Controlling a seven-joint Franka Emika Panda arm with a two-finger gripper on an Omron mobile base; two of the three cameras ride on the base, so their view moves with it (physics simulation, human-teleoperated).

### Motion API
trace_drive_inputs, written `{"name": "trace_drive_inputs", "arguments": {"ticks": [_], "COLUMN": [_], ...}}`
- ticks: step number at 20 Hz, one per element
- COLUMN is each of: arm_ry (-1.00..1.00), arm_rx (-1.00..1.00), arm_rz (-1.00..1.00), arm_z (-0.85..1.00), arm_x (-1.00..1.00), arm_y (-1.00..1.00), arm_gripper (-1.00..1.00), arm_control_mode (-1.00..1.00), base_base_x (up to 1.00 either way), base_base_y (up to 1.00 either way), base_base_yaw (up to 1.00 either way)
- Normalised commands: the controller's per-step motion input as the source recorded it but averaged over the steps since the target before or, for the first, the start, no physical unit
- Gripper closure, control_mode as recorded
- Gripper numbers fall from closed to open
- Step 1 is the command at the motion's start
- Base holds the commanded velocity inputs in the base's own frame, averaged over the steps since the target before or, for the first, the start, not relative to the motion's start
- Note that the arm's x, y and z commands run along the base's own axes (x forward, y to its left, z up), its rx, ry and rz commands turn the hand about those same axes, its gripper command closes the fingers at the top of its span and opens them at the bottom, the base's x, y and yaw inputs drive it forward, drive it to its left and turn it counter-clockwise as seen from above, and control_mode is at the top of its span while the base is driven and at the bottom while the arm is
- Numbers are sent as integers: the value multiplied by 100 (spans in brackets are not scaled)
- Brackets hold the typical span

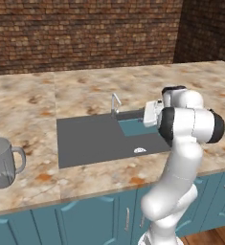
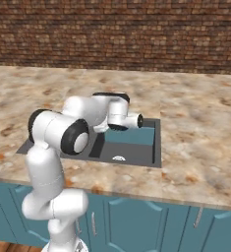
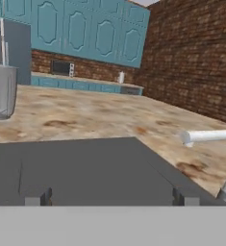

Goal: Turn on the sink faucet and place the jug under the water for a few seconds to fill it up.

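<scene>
Claw: gripper [image 3: 112,196] with jaws spread wide and nothing between them, hanging low over the sink [image 1: 85,143]; in the hand view its two dark fingertips [image 3: 37,198] rise just above the basin floor.
Faucet from claw: the sink faucet [image 1: 115,105] stands close by on the basin's back edge, just off to one side of the fingers; in the hand view its pale spout crosses at the right.
Faucet axis: thin stem upright, spout curving forward over the basin.
Faucet look: slim, silver-grey, light base; no water seen running.
Jug from claw: the jug [image 1: 4,161] sits on the marbled counter [image 1: 32,105], well apart, across the basin and out past its far side.
Jug look: translucent grey, upright, tapering downward, loop handle facing the sink; seems empty, though the rendering is too coarse to be sure.
Coming move: probably a short reach to the faucet, before any trip to the jug.
</scene>
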Motion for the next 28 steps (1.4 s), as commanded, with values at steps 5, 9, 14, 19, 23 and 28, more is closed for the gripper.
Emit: {"name": "trace_drive_inputs", "arguments": {"ticks": [5,9,14,19,23,28], "arm_ry": [0,0,0,0,0,0], "arm_rx": [2,0,0,0,0,0], "arm_rz": [0,-3,-5,-7,-13,-14], "arm_z": [-17,-26,-13,-18,-14,-15], "arm_x": [75,75,64,63,63,53], "arm_y": [32,57,27,27,0,0], "arm_gripper": [-100,-100,-100,-100,-100,-100], "arm_control_mode": [-100,-100,-100,-100,-100,-100], "base_base_x": [0,0,0,0,0,0], "base_base_y": [0,0,0,0,0,0], "base_base_yaw": [0,0,0,0,0,0]}}
